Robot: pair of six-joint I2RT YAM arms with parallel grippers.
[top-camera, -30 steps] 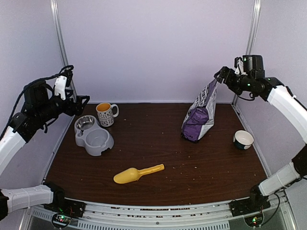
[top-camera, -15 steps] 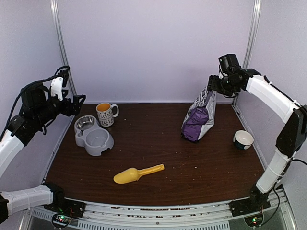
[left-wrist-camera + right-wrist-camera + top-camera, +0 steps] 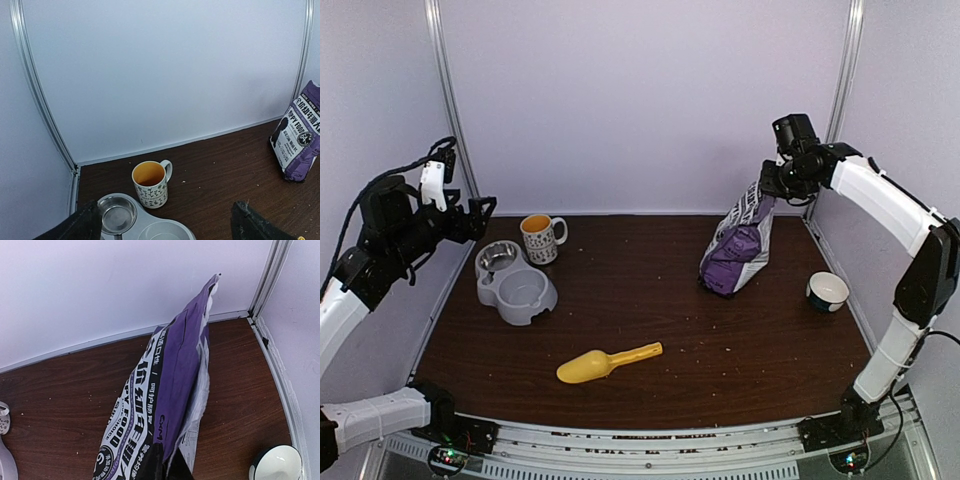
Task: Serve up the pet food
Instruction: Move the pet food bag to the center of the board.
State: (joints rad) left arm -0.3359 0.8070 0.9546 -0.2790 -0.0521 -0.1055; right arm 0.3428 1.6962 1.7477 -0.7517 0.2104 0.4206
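Arching high, right claw (image 3: 766,187) pinches the leaning pet food bag (image 3: 735,250).

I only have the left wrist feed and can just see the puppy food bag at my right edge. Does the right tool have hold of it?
Observer: Yes. The right tool sits at the top of the puppy food bag, and in the right wrist view it looks closed on the bag's edge.
Operator: Where is the scoop?
Observer: The yellow scoop lies flat on the table toward the near edge, with nothing touching it.
Operator: Anything beyond the bag?
Observer: A small white bowl stands to the bag's right, apart from it.
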